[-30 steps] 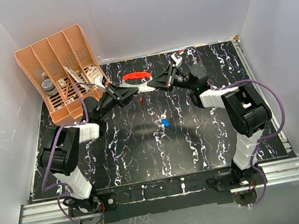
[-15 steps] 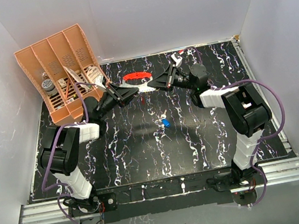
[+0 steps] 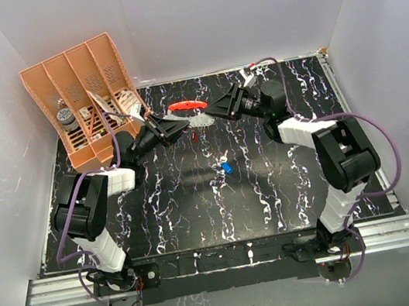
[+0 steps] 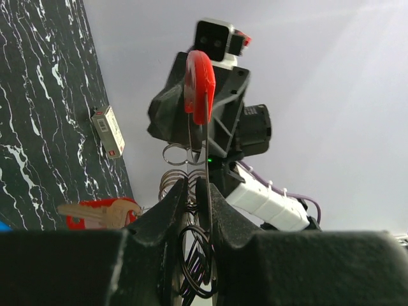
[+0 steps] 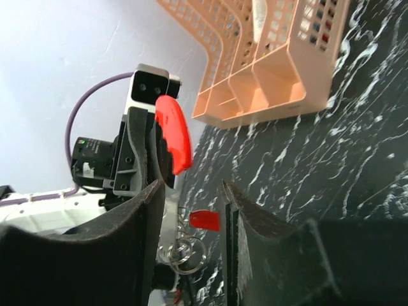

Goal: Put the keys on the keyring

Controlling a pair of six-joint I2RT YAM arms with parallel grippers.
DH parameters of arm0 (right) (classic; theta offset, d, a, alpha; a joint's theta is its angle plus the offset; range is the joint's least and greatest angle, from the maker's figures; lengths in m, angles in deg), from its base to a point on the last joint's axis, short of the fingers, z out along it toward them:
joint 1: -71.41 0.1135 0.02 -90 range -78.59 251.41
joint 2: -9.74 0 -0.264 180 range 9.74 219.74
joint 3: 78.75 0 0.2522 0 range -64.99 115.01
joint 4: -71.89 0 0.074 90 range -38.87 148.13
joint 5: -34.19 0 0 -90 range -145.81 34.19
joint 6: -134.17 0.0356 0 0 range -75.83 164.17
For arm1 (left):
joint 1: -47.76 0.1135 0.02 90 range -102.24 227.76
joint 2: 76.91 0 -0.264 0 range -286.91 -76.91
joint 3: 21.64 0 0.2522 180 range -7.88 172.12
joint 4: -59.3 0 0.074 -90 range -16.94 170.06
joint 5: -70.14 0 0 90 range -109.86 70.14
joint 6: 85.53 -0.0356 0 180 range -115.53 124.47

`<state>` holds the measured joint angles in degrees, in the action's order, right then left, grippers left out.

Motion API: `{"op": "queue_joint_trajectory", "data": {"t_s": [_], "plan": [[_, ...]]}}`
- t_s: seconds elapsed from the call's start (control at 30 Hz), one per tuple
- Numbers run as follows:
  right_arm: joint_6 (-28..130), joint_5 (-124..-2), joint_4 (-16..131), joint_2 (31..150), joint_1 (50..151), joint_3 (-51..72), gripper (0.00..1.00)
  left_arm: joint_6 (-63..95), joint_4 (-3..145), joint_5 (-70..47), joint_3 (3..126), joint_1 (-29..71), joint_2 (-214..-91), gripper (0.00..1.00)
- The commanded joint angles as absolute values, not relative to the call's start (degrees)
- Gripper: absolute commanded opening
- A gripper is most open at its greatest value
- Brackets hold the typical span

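Fingers of the left gripper (image 4: pixel 196 190) clamp the thin red oval keyring (image 3: pixel 186 106) toward the black marbled counter's (image 3: pixel 290 194) far edge; the right gripper (image 5: pixel 191 191) gapes empty.

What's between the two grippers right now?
The keyring, held by the left gripper, sticks up just short of the open right gripper; the top view shows it best.

White walls (image 3: pixel 189 14) enclose three sides. Black tabletop (image 3: pixel 198 209), white marbled veining. Aluminium rail (image 3: pixel 55 289) along near edge. Even, diffuse light.
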<state>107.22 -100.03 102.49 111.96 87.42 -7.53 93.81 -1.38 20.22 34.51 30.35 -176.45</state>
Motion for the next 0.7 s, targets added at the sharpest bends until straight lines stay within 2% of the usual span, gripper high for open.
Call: {"op": "queue_joint_trajectory", "data": {"t_s": [0.0, 0.27, 0.47, 0.57, 0.67], "plan": [[93.7, -92.2, 93.5, 102.1, 87.3, -6.3, 0.38, 93.1, -1.3, 19.6, 36.0, 30.6, -172.5, 0.0], [78.0, -85.6, 80.0, 91.7, 90.9, -7.1, 0.36, 92.2, 3.4, 14.2, 35.6, 30.6, -170.9, 0.0], [67.8, -77.7, 65.9, 93.4, 99.0, 0.5, 0.3, 89.5, 12.3, 7.7, 34.5, 30.5, -166.4, 0.0], [67.3, -75.9, 64.8, 94.7, 101.3, 1.7, 0.28, 88.9, 16.0, 4.8, 34.2, 30.5, -163.9, 0.0], [68.2, -74.7, 67.0, 94.7, 102.2, -0.7, 0.32, 88.8, 20.1, 1.2, 33.6, 30.5, -161.1, 0.0]]}}
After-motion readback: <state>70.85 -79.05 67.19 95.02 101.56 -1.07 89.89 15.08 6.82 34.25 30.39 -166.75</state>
